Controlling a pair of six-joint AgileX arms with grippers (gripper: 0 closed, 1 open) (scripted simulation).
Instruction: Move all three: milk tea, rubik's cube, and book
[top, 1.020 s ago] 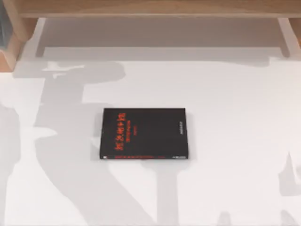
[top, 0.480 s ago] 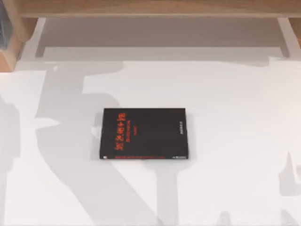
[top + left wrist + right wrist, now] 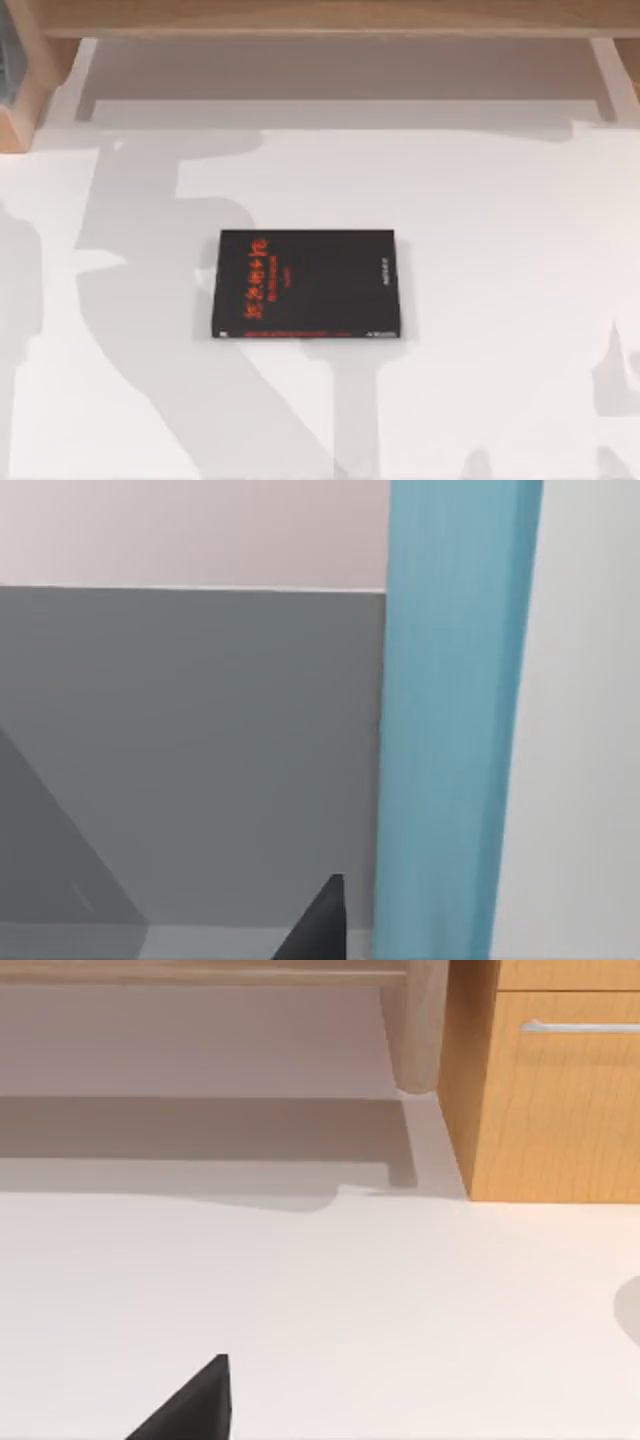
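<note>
The book [image 3: 307,284] lies flat in the middle of the white table [image 3: 500,300], black cover up with red characters along its left part. No gripper is on it or beside it. In the left wrist view a dark tip of my left gripper [image 3: 318,928] pokes up before a grey panel [image 3: 190,750], close to a light blue upright strip [image 3: 455,730]. My right gripper [image 3: 190,1405] shows as a dark tip low over bare table. The milk tea and the rubik's cube are out of view.
A wooden shelf unit [image 3: 320,15] runs along the far edge on wooden legs [image 3: 85,80]. A wooden cabinet with a metal drawer handle [image 3: 580,1028] stands beyond my right gripper. Arm shadows fall across the table's left half.
The arm shadow at the table's upper left has shifted slightly. The book has stayed in place.
</note>
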